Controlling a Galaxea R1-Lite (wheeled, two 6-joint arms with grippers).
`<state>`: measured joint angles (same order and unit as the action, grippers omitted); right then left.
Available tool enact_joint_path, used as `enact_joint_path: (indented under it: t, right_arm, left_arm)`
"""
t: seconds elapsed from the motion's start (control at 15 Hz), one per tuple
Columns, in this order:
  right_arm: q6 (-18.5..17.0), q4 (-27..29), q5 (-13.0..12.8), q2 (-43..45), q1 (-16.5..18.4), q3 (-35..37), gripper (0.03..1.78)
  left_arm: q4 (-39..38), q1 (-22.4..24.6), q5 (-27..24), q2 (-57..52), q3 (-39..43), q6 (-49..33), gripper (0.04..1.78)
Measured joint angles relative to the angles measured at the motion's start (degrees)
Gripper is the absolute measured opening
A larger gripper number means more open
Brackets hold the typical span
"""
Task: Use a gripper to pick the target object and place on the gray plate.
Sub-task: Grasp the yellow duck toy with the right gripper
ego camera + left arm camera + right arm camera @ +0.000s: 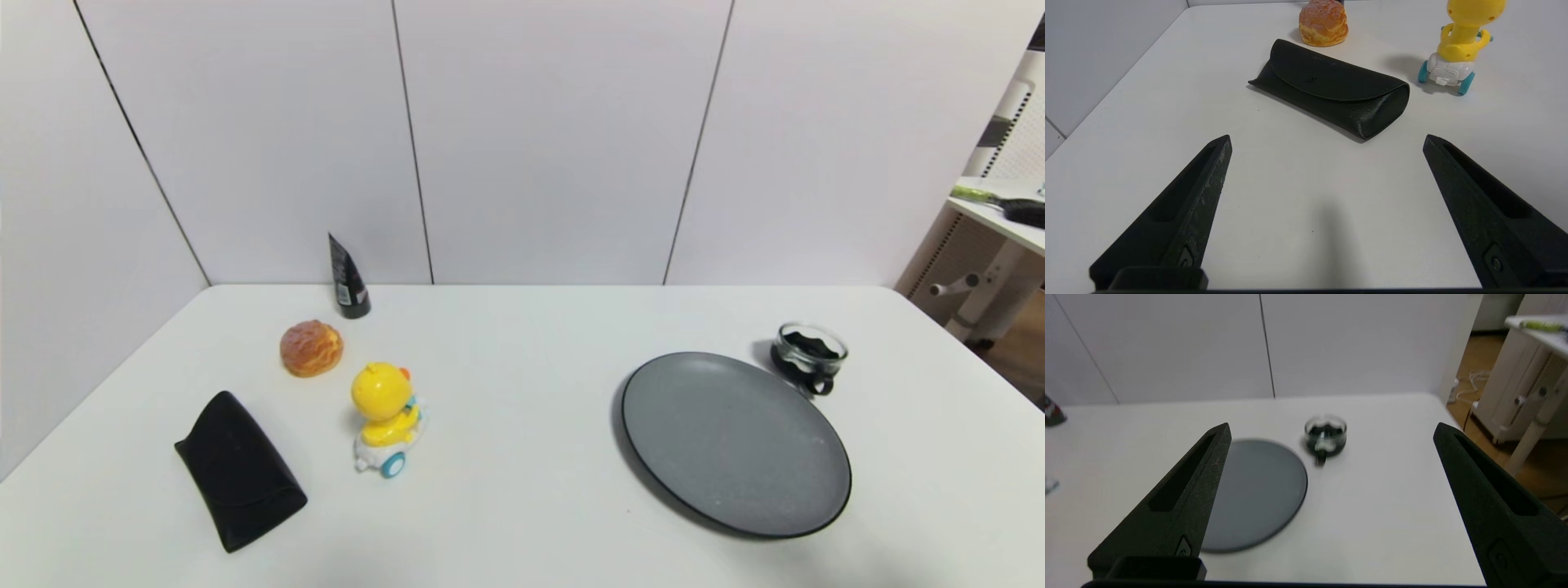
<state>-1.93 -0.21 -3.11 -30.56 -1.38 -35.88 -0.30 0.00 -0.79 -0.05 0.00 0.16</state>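
Yellow plastic marks the target object, a duck toy on a white scooter with blue wheels, which stands upright on the white table in the lower left of centre of the head view. It has not been lifted. The gray plate, speckled with a thin black rim, lies at the right of that view, well apart from the duck, and carries nothing. On this evidence the task is judged not yet begun: approach, grasp, transfer and release all remain.

Neither arm appears in the head view. The left gripper is seen only in its own wrist view; its two long black fingers are spread wide with nothing between them, held low above bare table. Ahead of it lies a black case, with the duck in the upper right of that frame and a brown bun at the top centre. The right gripper, likewise seen only in its own wrist view, also has its fingers spread wide and empty, and looks toward the plate and a small glass cup just beside the plate's rim.

A black tube stands near the wall in the upper left of the head view. The left gripper is judged the better placed for the pick, as the duck lies on its side.
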Motion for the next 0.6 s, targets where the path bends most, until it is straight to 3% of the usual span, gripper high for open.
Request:
enact_joint_path:
  t: [0.27, 0.47, 0.6]
  right_arm:
    - [1.24, 0.3, -1.07, -19.05, -2.45, -21.54, 1.71]
    - [2.47, 0.51, -0.72, -31.06, -11.39, -30.94, 1.71]
    - [5.08, 0.69, 1.84, -37.41, -17.09, -33.99, 1.71]
  left_arm:
    - [-0.02, 0.0, 0.02, 0.0, 0.0, 0.0, 1.69]
    - [0.0, 0.0, 0.0, 0.0, 0.0, 0.0, 1.69]
    - [-0.02, 0.0, 0.02, 0.0, 0.0, 0.0, 1.69]
